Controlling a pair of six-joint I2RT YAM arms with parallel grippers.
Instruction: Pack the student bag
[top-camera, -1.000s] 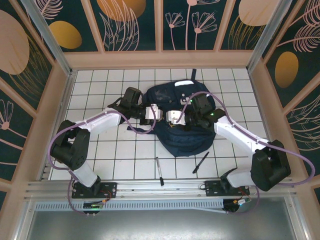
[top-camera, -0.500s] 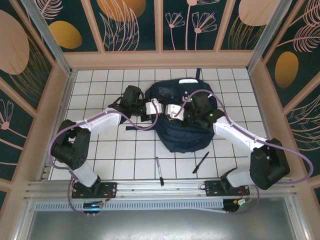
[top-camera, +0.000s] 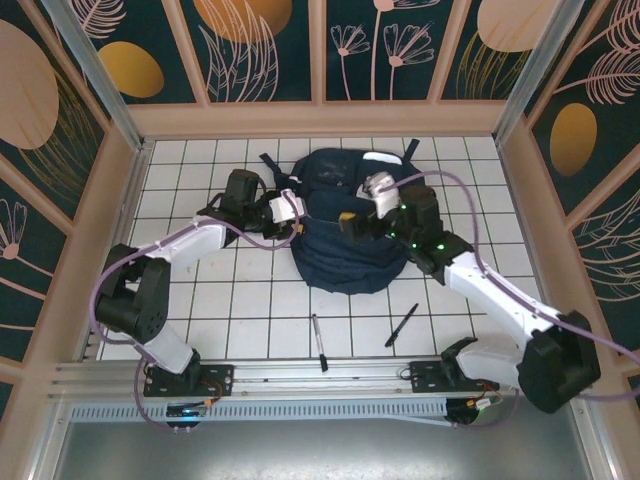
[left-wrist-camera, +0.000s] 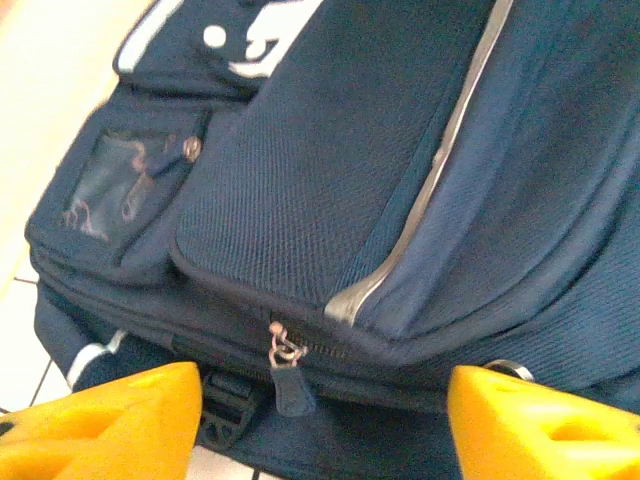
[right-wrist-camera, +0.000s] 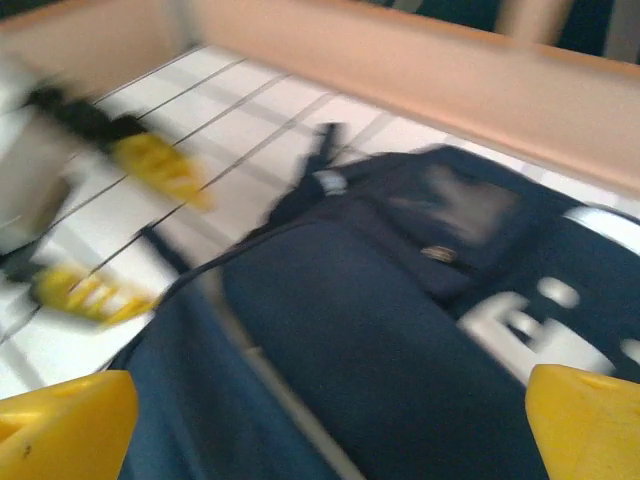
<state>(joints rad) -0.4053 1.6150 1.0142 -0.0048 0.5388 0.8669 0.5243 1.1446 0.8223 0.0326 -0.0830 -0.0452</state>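
- While grey pen (top-camera: 318, 343) and black pen (top-camera: 402, 325) lie loose on near tiles (top-camera: 250, 300), outside the student bag (top-camera: 340, 265), packing looks barely started.
- Left gripper (left-wrist-camera: 322, 425): released, empty, at bag's left side, facing zipper pull (left-wrist-camera: 285, 375).
- Right gripper (right-wrist-camera: 325, 425): released, empty, over bag.
- Bag sits mid-table, toward far side; zip looks closed.

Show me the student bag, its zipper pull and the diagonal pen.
student bag (top-camera: 345, 265), top external view, lower fabric panel
zipper pull (left-wrist-camera: 291, 388), left wrist view, dark tab
diagonal pen (top-camera: 402, 325), top external view, mid-barrel
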